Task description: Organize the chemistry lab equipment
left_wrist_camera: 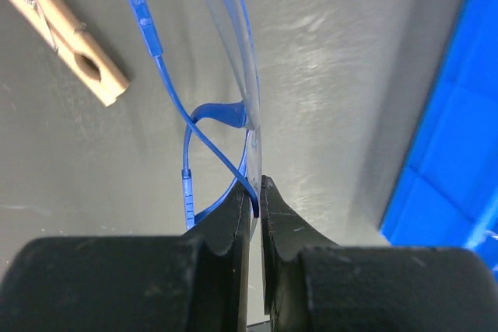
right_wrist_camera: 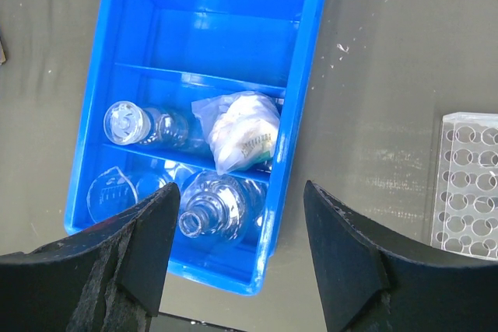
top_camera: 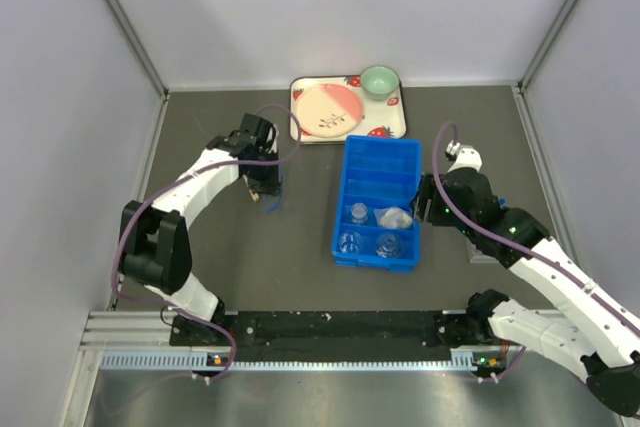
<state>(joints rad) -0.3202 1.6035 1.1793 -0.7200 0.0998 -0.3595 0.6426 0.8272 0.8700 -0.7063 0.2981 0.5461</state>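
My left gripper (left_wrist_camera: 257, 192) is shut on the edge of clear safety glasses with a blue frame (left_wrist_camera: 233, 44), held just over the grey table left of the blue bin (top_camera: 380, 162); the gripper also shows in the top view (top_camera: 266, 189). A wooden clamp (left_wrist_camera: 62, 33) lies beside them. My right gripper (right_wrist_camera: 241, 192) is open and empty by the middle of the bin's right edge. In the bin lie two small glass flasks (right_wrist_camera: 148, 124) (right_wrist_camera: 214, 207), a glass beaker (right_wrist_camera: 117, 192) and a white plastic bag (right_wrist_camera: 241, 130). A clear tube rack (right_wrist_camera: 467, 184) lies right of the bin.
The strawberry-print tray (top_camera: 300, 97) with a pink plate (top_camera: 328, 110) and green bowl (top_camera: 379, 80) stands behind the bin against the back wall. The bin's far compartments hold nothing. Walls close in the table on three sides.
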